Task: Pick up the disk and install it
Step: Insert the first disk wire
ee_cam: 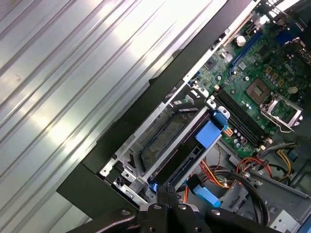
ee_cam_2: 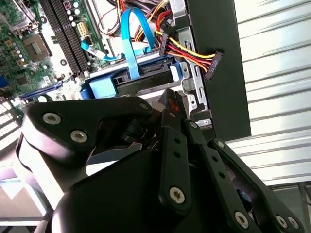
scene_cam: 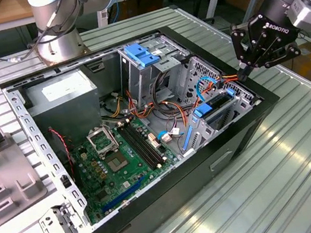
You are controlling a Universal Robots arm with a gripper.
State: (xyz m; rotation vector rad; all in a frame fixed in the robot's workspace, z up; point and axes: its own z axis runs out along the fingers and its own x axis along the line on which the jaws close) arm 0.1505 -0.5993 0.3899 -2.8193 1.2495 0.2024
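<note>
Ribbed metal table (scene_cam: 286, 172) carries the open computer case (scene_cam: 233, 145); my gripper (scene_cam: 245, 70), fingers pressed together, hangs just above the disk (scene_cam: 217, 108) in its bay.

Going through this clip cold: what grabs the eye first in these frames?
The open computer case on the ribbed metal table, its green motherboard exposed, dominates the exterior view. At the case's corner toward the exterior view's right, the black gripper hangs, fingers together, just above the disk with its blue caddy tab, which sits in the drive bay. A bright blue clip stands out on the cage at the far side.
</note>
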